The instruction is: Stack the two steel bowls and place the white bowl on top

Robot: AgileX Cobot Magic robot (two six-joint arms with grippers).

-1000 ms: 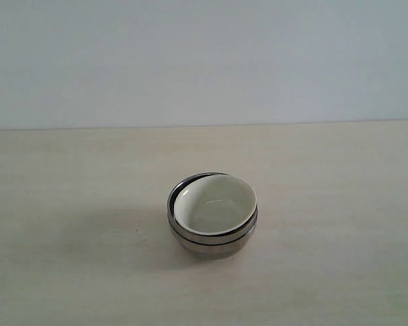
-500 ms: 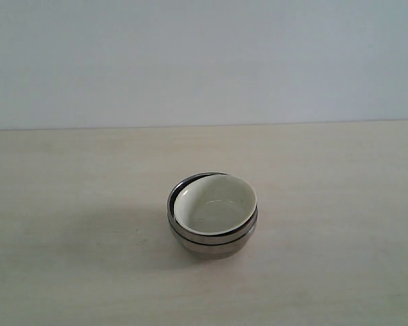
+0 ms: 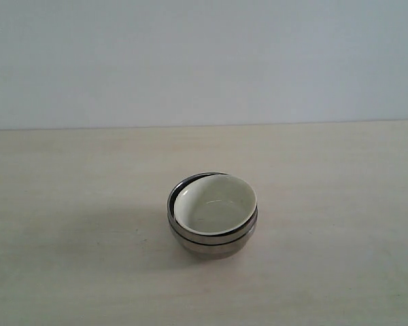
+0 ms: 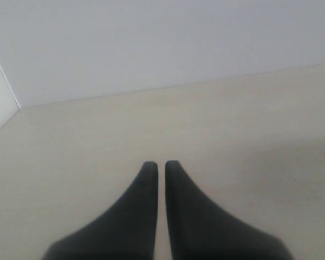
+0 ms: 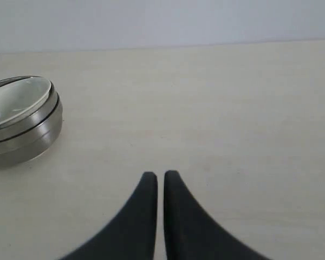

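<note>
The two steel bowls (image 3: 212, 239) stand nested as one stack in the middle of the table, and the white bowl (image 3: 214, 204) rests tilted inside the upper one. The right wrist view shows the same stack (image 5: 27, 132) with the white bowl (image 5: 16, 100) on top, well off to the side of my right gripper (image 5: 160, 174). That gripper is shut and holds nothing. My left gripper (image 4: 158, 164) is shut too, empty, over bare tabletop with no bowl in its view. Neither arm appears in the exterior view.
The light wooden table (image 3: 340, 204) runs back to a pale wall (image 3: 204, 61). In the left wrist view a wall corner (image 4: 2, 103) shows beside the table's far edge.
</note>
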